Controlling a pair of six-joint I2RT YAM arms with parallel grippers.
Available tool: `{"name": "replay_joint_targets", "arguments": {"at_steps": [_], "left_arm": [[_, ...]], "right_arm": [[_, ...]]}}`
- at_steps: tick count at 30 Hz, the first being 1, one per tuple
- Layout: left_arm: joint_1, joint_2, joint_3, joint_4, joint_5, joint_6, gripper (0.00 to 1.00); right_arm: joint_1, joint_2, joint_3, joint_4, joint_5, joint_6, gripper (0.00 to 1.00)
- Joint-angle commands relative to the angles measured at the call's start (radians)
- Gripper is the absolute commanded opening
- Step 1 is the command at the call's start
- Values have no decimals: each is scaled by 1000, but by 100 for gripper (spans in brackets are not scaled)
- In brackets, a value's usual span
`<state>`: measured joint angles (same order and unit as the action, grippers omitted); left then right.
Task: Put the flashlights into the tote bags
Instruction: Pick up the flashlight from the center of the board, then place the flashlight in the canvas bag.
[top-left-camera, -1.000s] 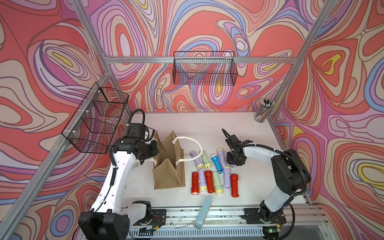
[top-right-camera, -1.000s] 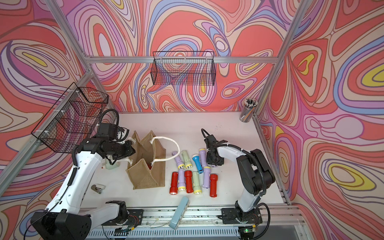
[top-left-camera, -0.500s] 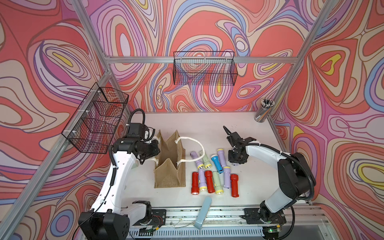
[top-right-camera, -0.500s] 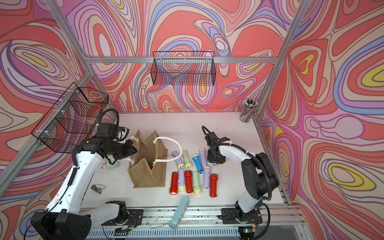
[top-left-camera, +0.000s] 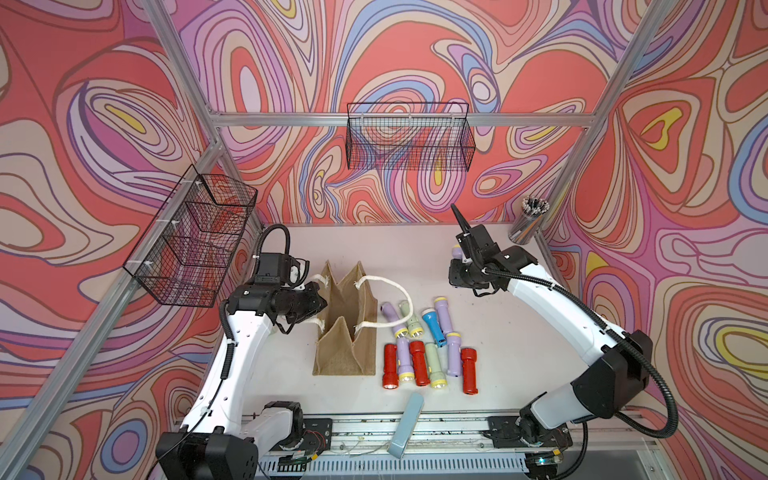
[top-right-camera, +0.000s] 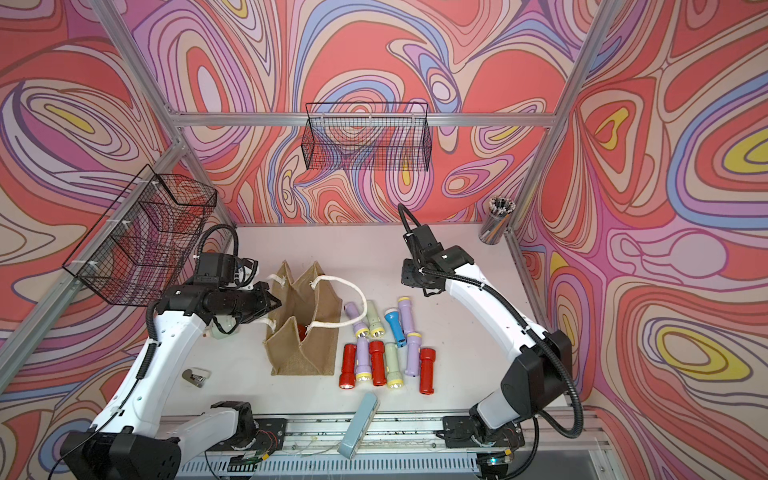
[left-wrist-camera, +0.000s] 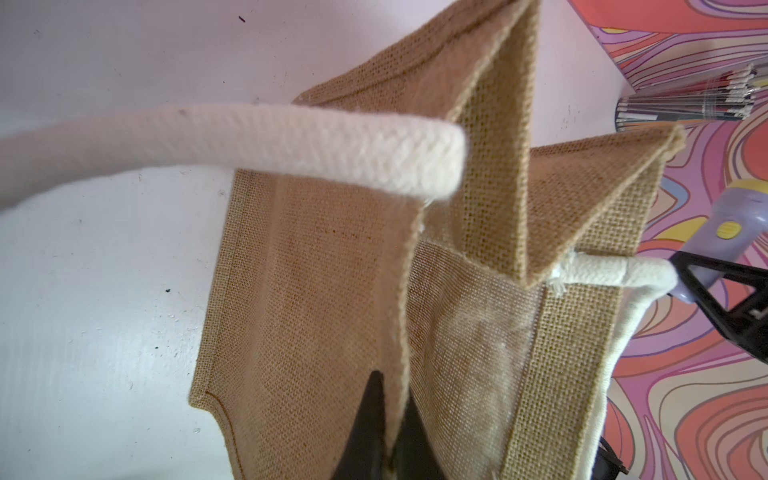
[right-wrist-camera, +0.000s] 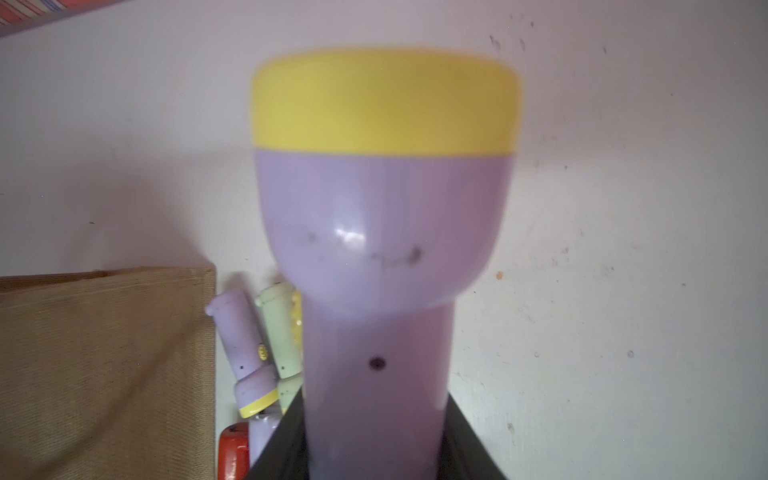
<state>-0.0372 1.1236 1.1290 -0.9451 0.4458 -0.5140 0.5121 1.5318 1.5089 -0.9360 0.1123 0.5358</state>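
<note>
The tan tote bag (top-left-camera: 345, 332) stands open at mid-table, with white rope handles. My left gripper (top-left-camera: 320, 303) is shut on its left-side rim; in the left wrist view my left gripper (left-wrist-camera: 392, 436) pinches the burlap edge of the tote bag (left-wrist-camera: 316, 291). My right gripper (top-left-camera: 459, 266) hovers above the table, right of the bag and further back, shut on a lilac flashlight (right-wrist-camera: 382, 232) with a yellow head. Several flashlights (top-left-camera: 419, 345) lie in a cluster right of the bag. A red flashlight (top-right-camera: 301, 330) shows inside the bag.
A grey-blue bar (top-left-camera: 405, 424) lies at the front edge. A pen cup (top-left-camera: 528, 224) stands at the back right corner. Wire baskets hang on the back wall (top-left-camera: 409, 137) and left wall (top-left-camera: 195, 241). A small metal clip (top-right-camera: 195, 376) lies near the left arm.
My right arm has risen and moved back from the cluster with the lilac flashlight in its grip. The left gripper has stayed at the bag's rim.
</note>
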Motion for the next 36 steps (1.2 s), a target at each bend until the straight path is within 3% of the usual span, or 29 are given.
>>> {"name": "replay_joint_targets", "arguments": {"at_steps": [1,9,17,27,36], "left_arm": [[5,-24,-17,12,12,-41,9],[5,-34,-13,-11,-11,-34,9],[5,-38,-27,-1,5,-37,9],[5,-42,-31,11,12,-39,9],[8,-47,-38,34,40,-59,8]], "right_arm": [[60,13,94,18,-9,25,4],[215,146,299,184,-162,45,3],[332,295,386,357,-277,35,2],[442,402,398,475,-357,-31,1],[488,430,287,556,-390,-139,0]]}}
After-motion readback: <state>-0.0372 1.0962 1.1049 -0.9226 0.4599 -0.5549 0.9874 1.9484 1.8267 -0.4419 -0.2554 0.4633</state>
